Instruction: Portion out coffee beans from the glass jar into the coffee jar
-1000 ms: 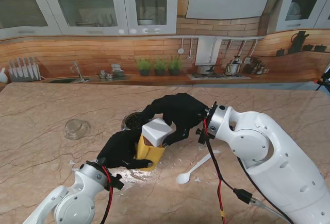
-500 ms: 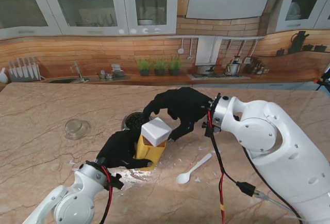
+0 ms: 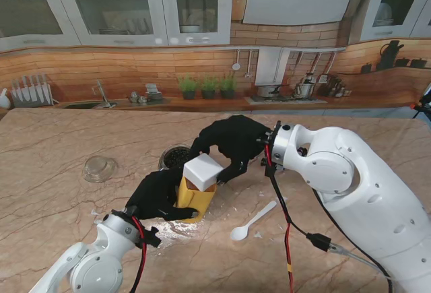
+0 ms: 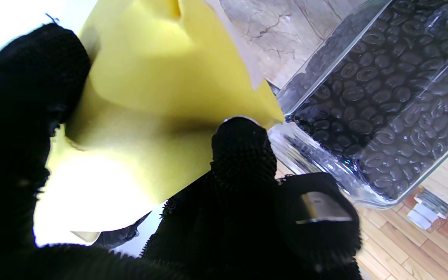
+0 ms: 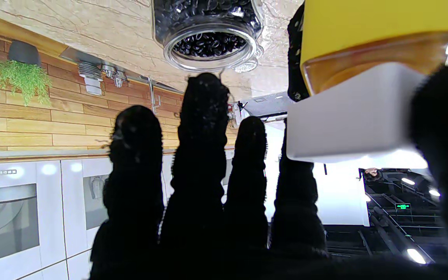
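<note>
The coffee jar (image 3: 194,200) is yellow with a white lid (image 3: 202,170) on top, and it leans a little. My left hand (image 3: 158,195) is shut on its yellow body (image 4: 161,77) from the near left. My right hand (image 3: 232,141) arches over the lid (image 5: 348,120) with its fingers (image 5: 204,128) bent and the thumb on the lid's other side. I cannot tell if they touch the lid. The open glass jar (image 3: 175,156) of dark beans stands just beyond the coffee jar (image 5: 375,27). It also shows in both wrist views (image 4: 383,97) (image 5: 208,39).
A white plastic spoon (image 3: 252,222) lies on the marble top nearer to me, right of the coffee jar. A round glass lid (image 3: 100,168) rests far left. White specks (image 3: 168,229) are scattered by my left wrist.
My right hand shifted a little to the right over the lid, then came a little closer again. The lid sits about as tilted as before. My left hand and the jar stayed put.
</note>
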`<state>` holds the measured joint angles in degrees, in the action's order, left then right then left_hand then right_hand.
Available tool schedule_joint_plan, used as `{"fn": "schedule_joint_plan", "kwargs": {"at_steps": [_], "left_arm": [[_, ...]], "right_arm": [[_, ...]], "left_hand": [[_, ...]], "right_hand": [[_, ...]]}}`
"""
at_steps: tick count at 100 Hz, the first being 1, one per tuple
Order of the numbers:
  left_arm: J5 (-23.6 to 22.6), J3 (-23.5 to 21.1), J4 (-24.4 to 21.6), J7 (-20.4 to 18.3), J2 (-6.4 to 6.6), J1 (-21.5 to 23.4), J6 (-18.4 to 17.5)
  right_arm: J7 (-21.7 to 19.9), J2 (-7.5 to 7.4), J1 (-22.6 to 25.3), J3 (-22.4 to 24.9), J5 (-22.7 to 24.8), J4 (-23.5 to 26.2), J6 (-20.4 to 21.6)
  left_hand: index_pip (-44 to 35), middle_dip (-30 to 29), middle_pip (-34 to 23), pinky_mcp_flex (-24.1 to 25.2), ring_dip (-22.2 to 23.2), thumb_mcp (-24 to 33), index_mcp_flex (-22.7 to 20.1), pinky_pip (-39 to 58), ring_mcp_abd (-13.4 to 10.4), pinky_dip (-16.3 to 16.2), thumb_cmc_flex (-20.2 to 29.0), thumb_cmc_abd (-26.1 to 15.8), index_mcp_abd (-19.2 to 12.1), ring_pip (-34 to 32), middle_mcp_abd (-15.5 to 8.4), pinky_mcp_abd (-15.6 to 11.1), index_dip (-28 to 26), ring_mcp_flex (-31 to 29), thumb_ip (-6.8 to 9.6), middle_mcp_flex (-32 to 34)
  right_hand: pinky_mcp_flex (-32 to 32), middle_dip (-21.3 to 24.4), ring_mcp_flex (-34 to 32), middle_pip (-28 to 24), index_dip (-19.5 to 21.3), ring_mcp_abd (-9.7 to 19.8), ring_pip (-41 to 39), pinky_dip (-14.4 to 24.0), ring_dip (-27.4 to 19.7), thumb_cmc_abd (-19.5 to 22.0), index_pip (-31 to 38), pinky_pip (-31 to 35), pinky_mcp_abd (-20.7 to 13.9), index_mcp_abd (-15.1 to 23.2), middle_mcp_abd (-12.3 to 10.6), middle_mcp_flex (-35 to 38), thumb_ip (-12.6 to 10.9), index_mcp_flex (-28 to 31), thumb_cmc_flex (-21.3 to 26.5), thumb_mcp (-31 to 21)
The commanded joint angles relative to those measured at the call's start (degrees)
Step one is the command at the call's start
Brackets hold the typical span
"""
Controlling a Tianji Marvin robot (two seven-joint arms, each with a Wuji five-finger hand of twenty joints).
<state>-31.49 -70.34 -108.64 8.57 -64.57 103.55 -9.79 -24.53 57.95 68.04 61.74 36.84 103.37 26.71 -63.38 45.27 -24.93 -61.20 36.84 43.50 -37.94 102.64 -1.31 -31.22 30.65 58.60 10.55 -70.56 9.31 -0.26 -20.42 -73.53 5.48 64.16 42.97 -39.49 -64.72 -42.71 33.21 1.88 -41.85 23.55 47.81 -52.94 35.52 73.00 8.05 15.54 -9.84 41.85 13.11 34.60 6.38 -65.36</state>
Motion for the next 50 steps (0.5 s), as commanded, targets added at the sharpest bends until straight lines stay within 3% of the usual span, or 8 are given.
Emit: {"fn": "schedule_joint_plan", "kwargs": {"at_steps": [1,16,26,36,50], "left_arm": [[0.2,-0.1,-0.2,0.1,-0.29,0.3,-0.4],[0.3,-0.2,-0.1,0.1,-0.32,0.2,-0.5],[0.4,-0.2,-0.1,0.2,-0.35,0.1,-0.4],[0.5,-0.2,-0.2,0.2,-0.35,0.1,-0.5],[0.5,-0.3,-0.2,0.1,-0.34,0.0,-0.7]], "right_arm": [[0.5,0.19,0.0,-0.2,0.3,-0.3,0.3],[3.0,0.64,0.8,-0.4,0.8,-1.5,0.2],[3.6,0.76,1.3,-0.5,0.9,-1.9,0.1],[3.6,0.79,1.4,-0.9,0.7,-2.1,-0.5],[2.9,0.73,0.9,-1.7,-0.1,-2.2,-1.2]], "left_hand": [[-13.1,2.2,-7.9,-0.8,0.0,24.6,-5.3,6.1,0.8,-1.0,9.6,-8.8,-16.2,0.9,-7.1,-3.9,-4.6,0.4,12.20,7.2],[-13.1,2.2,-7.9,-0.8,0.0,24.6,-5.2,6.0,0.7,-1.0,9.6,-8.9,-16.2,0.9,-7.2,-3.9,-4.6,0.4,12.22,7.2],[-13.1,2.2,-7.9,-0.8,-0.1,24.6,-5.2,6.0,0.6,-1.0,9.6,-8.9,-16.2,1.0,-7.1,-3.9,-4.6,0.4,12.25,7.1],[-13.1,2.2,-7.9,-0.8,0.0,24.6,-5.2,6.0,0.8,-1.0,9.7,-8.8,-16.1,1.0,-7.1,-3.9,-4.6,0.4,12.25,7.1],[-13.1,2.2,-7.9,-0.8,0.0,24.6,-5.3,6.0,0.7,-1.0,9.6,-8.8,-16.1,0.9,-7.2,-3.9,-4.6,0.4,12.25,7.2]], "right_hand": [[0.8,-0.7,-2.8,-1.6,1.2,1.7,-0.8,-0.1,0.3,2.1,1.9,1.3,-0.7,2.6,-2.2,2.3,-2.0,2.0,3.7,1.2],[1.8,-0.9,-4.7,-2.6,2.8,2.3,-1.3,-0.5,0.0,4.0,6.3,2.0,-0.9,6.9,-4.2,6.3,-2.6,5.9,8.1,2.2],[2.0,-1.1,-5.1,-3.2,3.1,1.9,-1.8,-0.6,0.1,4.5,7.1,2.6,-0.6,6.9,-3.5,6.9,-2.4,6.8,6.0,2.7],[1.3,-1.8,-4.7,-4.1,4.8,0.8,-2.1,-0.7,0.0,6.3,9.3,3.3,0.3,6.3,-2.3,6.8,-1.9,7.9,0.7,3.6],[0.6,-2.7,-4.1,-4.7,7.8,-0.8,-3.0,-0.3,-0.1,8.8,10.1,4.8,1.6,4.7,-0.7,6.7,-0.6,8.3,-12.6,2.5]]}}
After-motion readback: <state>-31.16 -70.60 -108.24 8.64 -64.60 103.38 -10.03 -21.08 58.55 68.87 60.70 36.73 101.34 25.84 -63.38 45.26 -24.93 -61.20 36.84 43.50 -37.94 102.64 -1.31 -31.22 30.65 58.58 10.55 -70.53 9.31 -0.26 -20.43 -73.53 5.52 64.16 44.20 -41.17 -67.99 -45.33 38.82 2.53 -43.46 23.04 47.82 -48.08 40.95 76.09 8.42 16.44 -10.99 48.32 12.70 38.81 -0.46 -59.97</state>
